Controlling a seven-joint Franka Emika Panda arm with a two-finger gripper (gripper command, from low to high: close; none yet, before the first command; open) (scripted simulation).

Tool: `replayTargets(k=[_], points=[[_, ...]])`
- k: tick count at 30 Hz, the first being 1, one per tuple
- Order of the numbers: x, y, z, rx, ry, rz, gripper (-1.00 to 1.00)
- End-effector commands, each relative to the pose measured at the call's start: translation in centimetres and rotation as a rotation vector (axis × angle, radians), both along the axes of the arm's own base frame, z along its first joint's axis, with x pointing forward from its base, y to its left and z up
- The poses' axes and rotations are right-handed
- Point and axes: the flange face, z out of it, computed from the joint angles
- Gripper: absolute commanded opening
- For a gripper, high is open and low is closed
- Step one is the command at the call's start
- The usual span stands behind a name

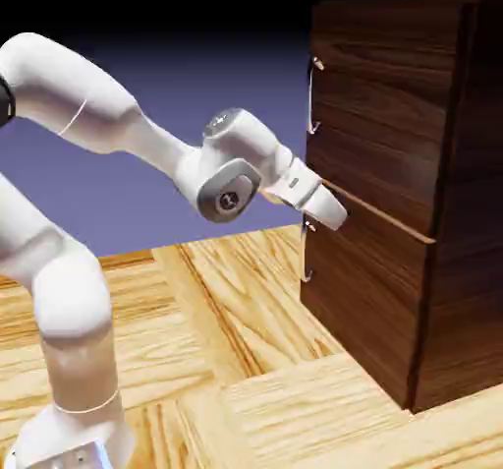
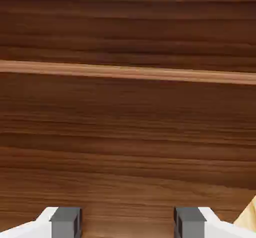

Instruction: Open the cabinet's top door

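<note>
Fingers (image 2: 66, 223) spread wide, nothing between them, top door (image 1: 378, 113) looking shut

So the cabinet (image 1: 368, 290) is this tall boxy thing on the exterior view's right, all dark walnut grain, pretty nice looking honestly. The top door is the upper front panel, with a skinny silver vertical bar handle (image 1: 312, 95) along its left edge in that view, and it looks flush from here. There's a pale strip (image 1: 378, 211) running between it and the lower panel (image 1: 363, 300), which has its own shorter silver handle (image 1: 307, 251). As for the fingers, they're well apart in the hand view, gripping nothing, with plain brown wood filling most of the background. The white hand (image 1: 322, 205) is up by the front around that strip; can't tell if anything's actually touching.
</note>
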Motion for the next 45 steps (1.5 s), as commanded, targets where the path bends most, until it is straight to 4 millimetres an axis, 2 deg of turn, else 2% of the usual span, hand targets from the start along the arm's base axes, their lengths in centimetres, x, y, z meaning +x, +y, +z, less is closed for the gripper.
replayTargets(k=[1,7,13,19,24,30,35,40,45], points=[[0.0,0.0,1.1,0.054,-0.026,-0.050,0.00],[-0.6,0.5,7.2,0.391,-0.183,-0.311,0.00],[-1.8,2.2,12.2,0.752,-0.324,-0.510,0.00],[-3.1,4.9,15.8,1.128,-0.430,-0.651,0.00],[-3.9,7.9,17.6,1.448,-0.479,-0.732,0.00],[-4.1,12.2,18.0,1.830,-0.479,-0.802,0.00],[-3.5,15.9,16.9,2.142,-0.427,-0.854,0.00],[-2.2,19.5,14.3,2.441,-0.331,-0.916,0.00],[-0.3,22.7,10.4,2.726,-0.199,-1.002,0.00]])
